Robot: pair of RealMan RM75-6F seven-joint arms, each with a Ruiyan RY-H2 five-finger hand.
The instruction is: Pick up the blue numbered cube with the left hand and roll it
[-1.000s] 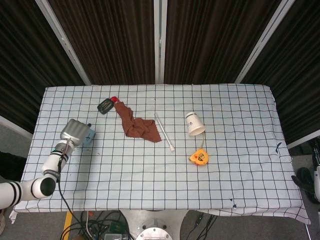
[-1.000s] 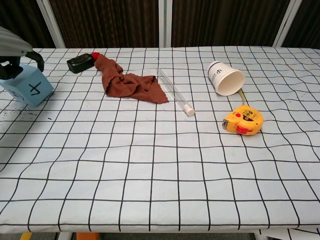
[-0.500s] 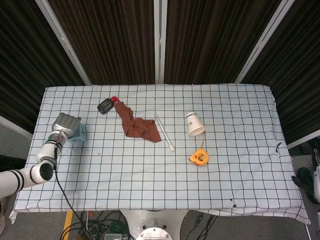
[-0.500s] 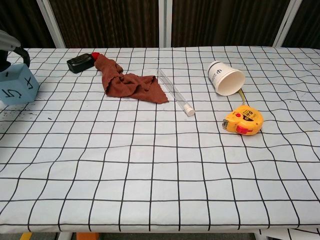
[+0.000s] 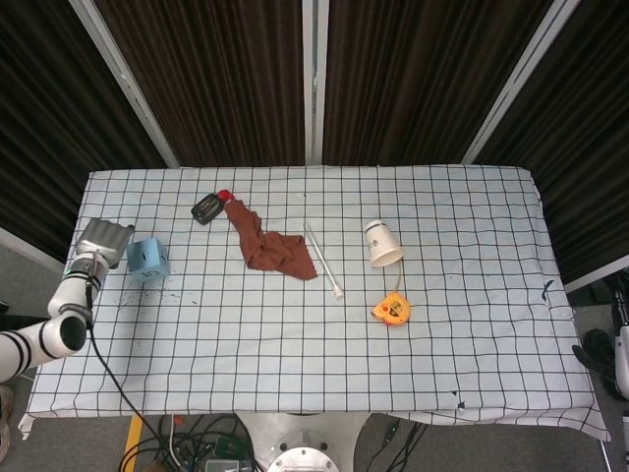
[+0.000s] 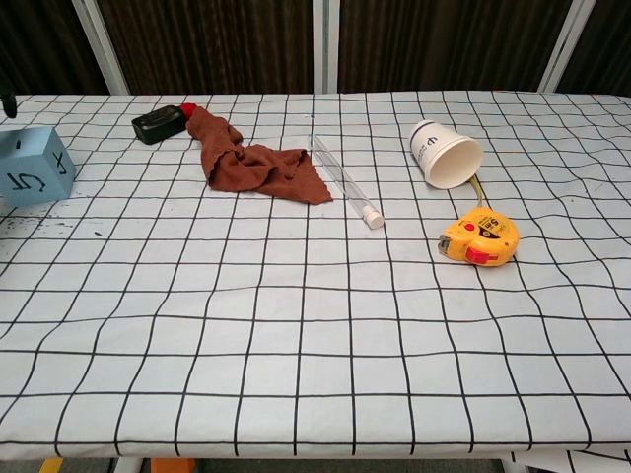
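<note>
Cube (image 5: 148,262) on table, left hand (image 5: 101,240) just beside, apart

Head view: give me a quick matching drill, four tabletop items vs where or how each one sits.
Items:
1. blue numbered cube
2. paper cup
3. tape measure
4. brown cloth

Places or states:
A. lying on its side, right of the clear tube
B. crumpled, next to the black device
C. resting on the table beside the left hand
D. nearest the front edge, in front of the cup

Pairs: 1-C, 2-A, 3-D, 4-B
</note>
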